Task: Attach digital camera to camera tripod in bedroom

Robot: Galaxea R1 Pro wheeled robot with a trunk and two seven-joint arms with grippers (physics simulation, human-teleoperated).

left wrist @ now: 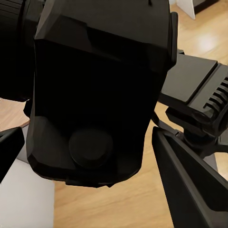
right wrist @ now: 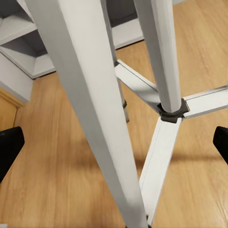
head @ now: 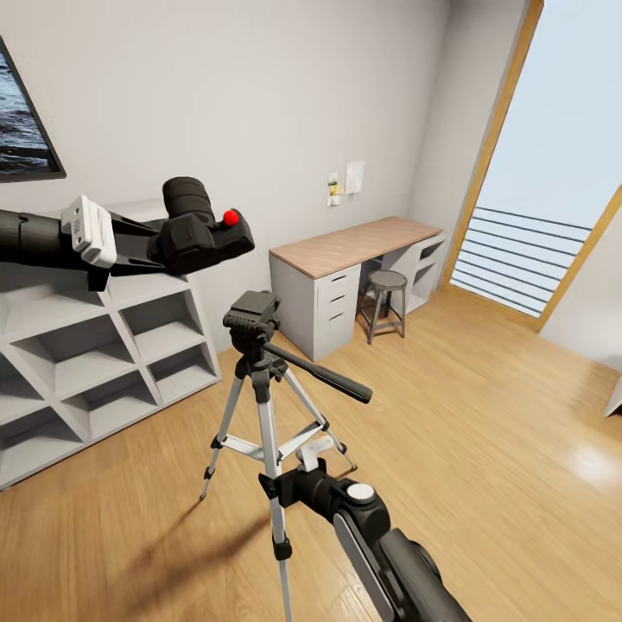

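Note:
The digital camera (head: 206, 235), matte black with a red button (head: 231, 218) on top, hangs above and left of the camera tripod's black head (head: 251, 318), clear of it. My left gripper (head: 183, 249) is shut on it, reaching in from the left. In the left wrist view the camera body (left wrist: 99, 80) sits between the two fingers (left wrist: 190, 190), with the tripod head (left wrist: 202, 95) just beyond. The tripod stands on the wood floor, its pan handle (head: 320, 376) pointing right. My right gripper (head: 292, 473) is open low at the silver legs; a leg (right wrist: 90, 109) runs between its spread fingertips (right wrist: 9, 152).
White cube shelves (head: 86, 363) line the left wall. A wood-topped desk (head: 350, 246) with a grey stool (head: 386, 302) stands behind the tripod. A tall window with railing (head: 536, 259) is at the right. Open plank floor (head: 484, 432) lies to the right.

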